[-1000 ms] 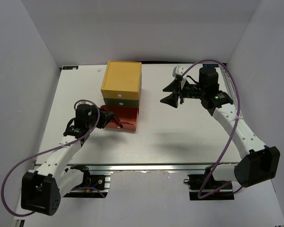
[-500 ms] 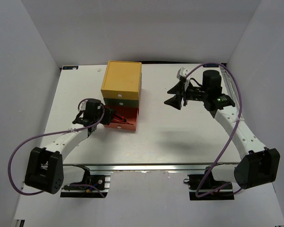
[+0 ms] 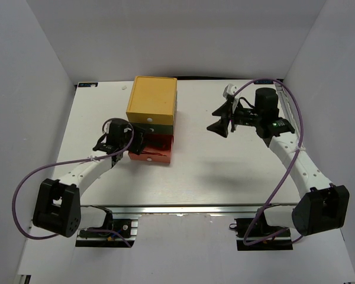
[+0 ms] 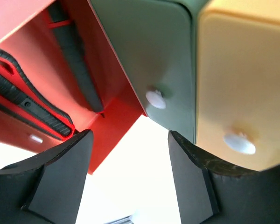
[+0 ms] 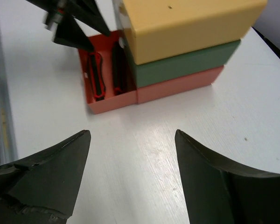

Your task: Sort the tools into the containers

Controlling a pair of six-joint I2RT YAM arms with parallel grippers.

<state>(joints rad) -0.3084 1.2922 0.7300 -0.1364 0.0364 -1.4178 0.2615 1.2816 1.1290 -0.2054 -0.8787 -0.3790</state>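
Drawer of red-orange plastic (image 3: pixel 160 151) stands pulled out, red-handled black pocket implements (image 5: pixel 97 77) lying lengthwise inside. The left tool (image 4: pixel 128 136) gapes wide at its front, nearest. The right tool (image 5: pixel 133 135), also wide, hangs well apart.

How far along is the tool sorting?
Done: red-handled tools lie in the pulled-out red drawer; no loose tools show on the table. In hand: nothing; left fingers, open, sit by that drawer; right fingers hover open. Left: working at the front of the red drawer; green drawer and yellow drawer are shut.
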